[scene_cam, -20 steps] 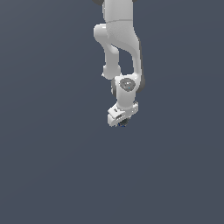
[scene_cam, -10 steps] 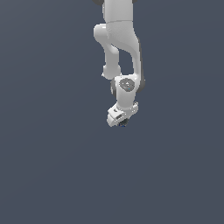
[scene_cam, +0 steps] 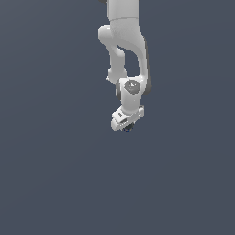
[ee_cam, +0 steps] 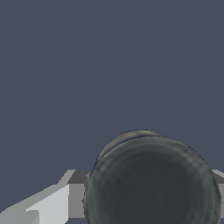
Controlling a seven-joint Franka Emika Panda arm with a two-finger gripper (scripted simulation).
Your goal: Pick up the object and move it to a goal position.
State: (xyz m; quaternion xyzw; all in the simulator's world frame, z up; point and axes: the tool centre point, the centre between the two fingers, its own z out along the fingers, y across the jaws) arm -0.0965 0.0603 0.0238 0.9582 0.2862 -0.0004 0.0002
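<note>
Exterior view: my arm (scene_cam: pixel 125 50) hangs down from the top edge of the frame, a little right of centre, white against a plain grey-blue ground (scene_cam: pixel 50 174). My gripper (scene_cam: pixel 127 125) sits at the lower end of the arm, near the middle of the frame, tilted toward the exterior view's left. The object (scene_cam: pixel 128 128), a small dark blackish-blue lump, shows just under the gripper's white body, touching it, slightly right of centre in the frame. My fingers are too small in this view to tell apart.

Wrist view: the object (ee_cam: pixel 153 183) fills the lower right of the picture as a large dark rounded form with a faintly mottled surface. Pale grey fingers (ee_cam: pixel 50 203) reach in from the lower left and meet the object's side; a sliver of a second grey part shows at the right edge, against the object's other side. My hand is open wide about the object, which sits between the fingers. The rest of the picture is the same flat grey-blue ground.
</note>
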